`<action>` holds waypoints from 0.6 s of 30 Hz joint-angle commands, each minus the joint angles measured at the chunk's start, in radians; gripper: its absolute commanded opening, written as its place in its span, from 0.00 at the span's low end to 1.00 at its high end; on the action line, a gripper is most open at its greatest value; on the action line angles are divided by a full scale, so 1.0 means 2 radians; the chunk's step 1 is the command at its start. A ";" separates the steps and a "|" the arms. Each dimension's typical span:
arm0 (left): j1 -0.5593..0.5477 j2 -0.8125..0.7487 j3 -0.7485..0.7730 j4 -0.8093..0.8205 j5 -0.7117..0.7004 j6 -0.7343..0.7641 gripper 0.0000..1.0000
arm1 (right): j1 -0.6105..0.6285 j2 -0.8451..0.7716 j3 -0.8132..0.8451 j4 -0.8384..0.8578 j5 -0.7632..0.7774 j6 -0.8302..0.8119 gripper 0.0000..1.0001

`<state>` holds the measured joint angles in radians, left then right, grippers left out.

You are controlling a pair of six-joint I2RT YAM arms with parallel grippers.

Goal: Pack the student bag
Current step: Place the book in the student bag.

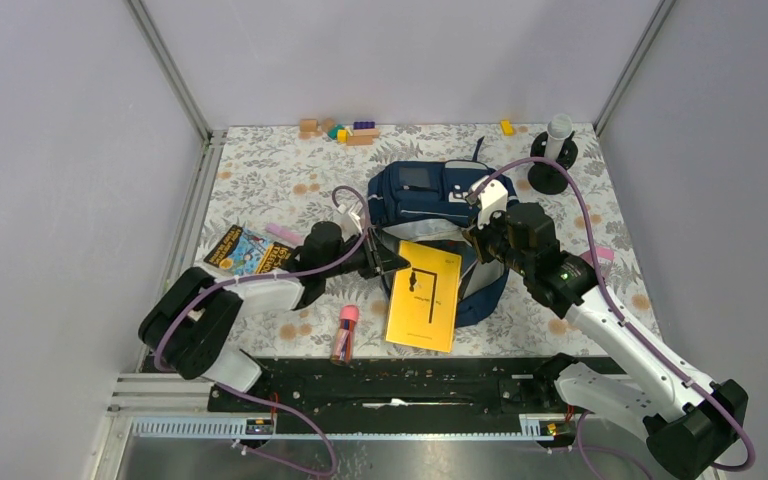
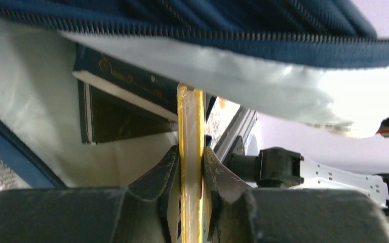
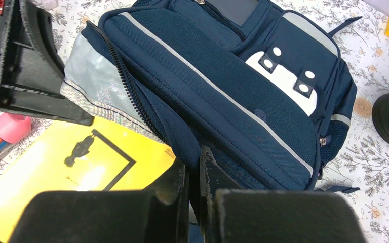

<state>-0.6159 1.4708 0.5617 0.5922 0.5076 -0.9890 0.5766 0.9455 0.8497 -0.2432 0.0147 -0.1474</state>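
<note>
The left gripper (image 2: pixel 190 154) is clamped tight on the edge of a yellow book (image 2: pixel 190 116), one finger pressed to each side of it, and the left wrist view shows that edge pushed into the open mouth of the student bag (image 1: pixel 430 195), which lies in the middle of the table (image 1: pixel 280 180) with its front pockets facing up. The right gripper (image 3: pixel 194 159) has its fingers all but together on a thin fold of the bag's navy fabric at the far rim of the opening. Inside the bag, against the pale grey lining (image 2: pixel 30 101), sits a dark blue book (image 2: pixel 126 76) with a gold ornament on its cover; any lettering there is too small to read. The open zip (image 2: pixel 233 35) runs along the raised flap above it. On the bag's front are a light stripe (image 3: pixel 207 86) and a white patch (image 3: pixel 283 81) with white studs on dark tabs, with no writing visible on them. From above, most of the yellow book lies outside the bag, sloping toward the arm bases; its cover carries a black line frame, a small dark figure and a line of print too fine to read. Left of the bag lies a colourful picture book (image 1: pixel 247 251) with yellow lettering I cannot make out, a small pink block (image 1: pixel 282 232) just beside it, and a clear tube with a pink cap (image 1: pixel 345 333) near the front edge. At the far edge are some toy blocks (image 1: pixel 340 130), a lone yellow block (image 1: pixel 507 127) and a black stand (image 1: pixel 553 175) holding a white tube
</note>
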 commanded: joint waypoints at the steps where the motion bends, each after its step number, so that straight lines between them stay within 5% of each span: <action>1: 0.000 0.030 0.041 0.096 -0.079 0.009 0.00 | -0.002 -0.020 0.028 0.028 0.006 0.021 0.00; 6: 0.000 0.059 0.055 0.140 -0.100 0.020 0.00 | -0.002 -0.022 0.026 0.027 0.006 0.023 0.00; 18: 0.000 0.099 0.091 0.083 -0.162 0.086 0.00 | -0.002 -0.029 0.021 0.021 0.010 0.027 0.00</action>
<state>-0.6270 1.6493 0.6922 0.7364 0.3317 -0.9516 0.5758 0.9382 0.8497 -0.2447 0.0177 -0.1284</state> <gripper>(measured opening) 0.173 0.058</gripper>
